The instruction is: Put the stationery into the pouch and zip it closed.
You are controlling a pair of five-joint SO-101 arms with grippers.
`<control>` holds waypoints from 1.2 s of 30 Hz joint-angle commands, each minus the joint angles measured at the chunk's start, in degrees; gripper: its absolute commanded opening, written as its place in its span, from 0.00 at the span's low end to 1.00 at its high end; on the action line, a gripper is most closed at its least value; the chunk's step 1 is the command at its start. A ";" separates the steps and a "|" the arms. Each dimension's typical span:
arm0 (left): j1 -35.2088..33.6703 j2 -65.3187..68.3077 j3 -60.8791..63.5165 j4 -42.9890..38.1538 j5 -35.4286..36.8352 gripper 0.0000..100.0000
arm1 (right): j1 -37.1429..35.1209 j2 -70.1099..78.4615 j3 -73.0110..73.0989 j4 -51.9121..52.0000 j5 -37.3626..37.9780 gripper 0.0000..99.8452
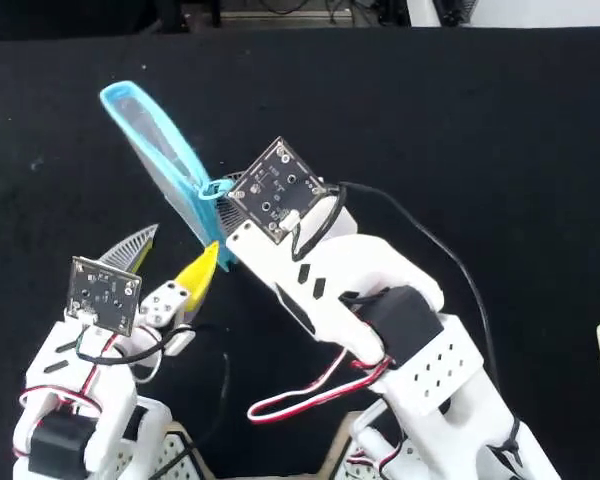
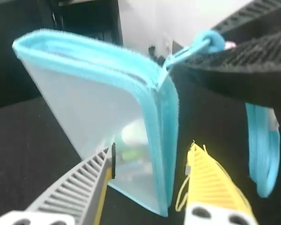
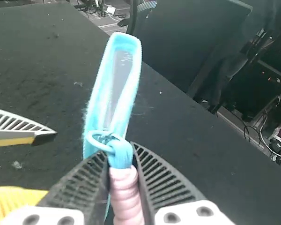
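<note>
While your right claw [image 3: 119, 151] pinches the blue zip pull [image 3: 120, 158], the translucent blue-trimmed pouch [image 1: 155, 150] could twist: left claw [image 2: 150, 150] spread.

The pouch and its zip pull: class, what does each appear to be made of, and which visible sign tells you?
Pouch: probably soft frosted plastic, since contents show dimly through it; its blue edging looks woven, with a fuzzy rim. Zip pull: apparently a soft blue cord, bent into a loop.

clear pouch [image 2: 84, 108] edged in light blue, black table [image 1: 480, 130].
the left gripper [image 2: 151, 152] is ribbed in grey and yellow, the right gripper [image 3: 119, 149] in black; the zip pull [image 3: 118, 155] is coloured blue.
</note>
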 commanded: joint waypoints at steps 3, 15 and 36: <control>0.57 0.35 2.95 -6.68 1.49 0.25 | 0.53 0.22 -2.95 -0.88 0.09 0.01; 2.51 2.81 7.34 -15.12 8.00 0.25 | 0.53 0.22 -2.86 -0.88 0.09 0.01; -0.92 16.44 6.99 -25.67 8.00 0.25 | 0.53 -0.13 0.57 -1.14 0.18 0.01</control>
